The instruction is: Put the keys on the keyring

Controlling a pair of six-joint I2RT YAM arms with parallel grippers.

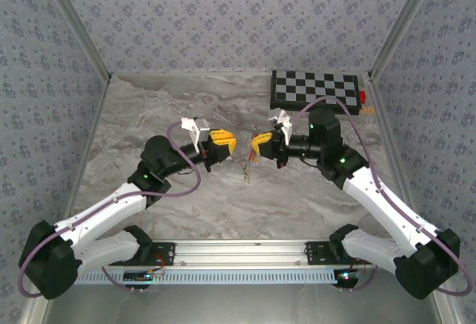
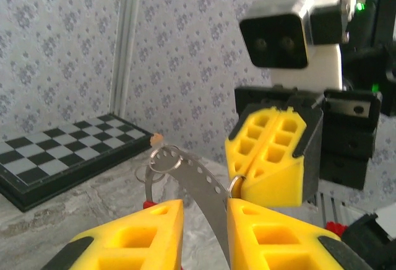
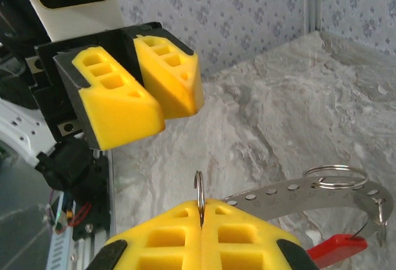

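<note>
Right wrist view first: my right pincer [image 3: 201, 215] is closed on the keyring [image 3: 198, 186], nipping the thin wire edge-on so a small arc stands up above the yellow pads. Off that ring runs a flat perforated metal strip [image 3: 278, 192], out to a smaller split ring [image 3: 334, 176] with a red tab [image 3: 337, 246] below it. The whole lot seems to hang above the marble surface [image 3: 278, 115]. Facing it, just to the left in the overhead view, my left pincer [image 3: 151, 90] has its jaws a little apart and holds nothing. The strip crosses in front of that gap on the left wrist camera, and I cannot tell whether it brushes a pad. On the table by the chessboard's corner, behind the strip's far tip, sits what I take for the orange-tan key [image 2: 156, 139]; the yellow one I cannot make out.

My judgement: everything here is light, stiff and slick — thin wire that will twist or pop from soft pads if pushed sideways. I'd take a key by its flat head, pads across both faces, leaving its hole free.
</note>
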